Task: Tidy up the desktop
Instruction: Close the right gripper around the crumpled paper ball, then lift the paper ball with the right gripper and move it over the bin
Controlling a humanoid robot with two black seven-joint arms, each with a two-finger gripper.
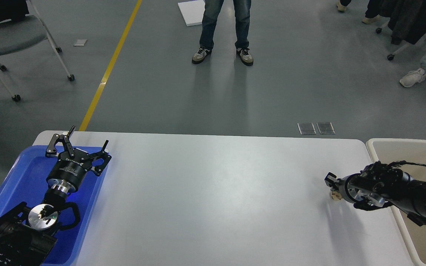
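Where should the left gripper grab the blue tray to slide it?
Probably the right long rim of the blue tray: a thin raised wall, narrow enough for two fingers. Come down from above, one finger inside the wall and one outside. The left gripper is open, over that rim's far end.

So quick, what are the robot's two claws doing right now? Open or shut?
Left gripper: open, holding nothing, above the blue tray.
Right gripper: shut on something small and tan at its tip.
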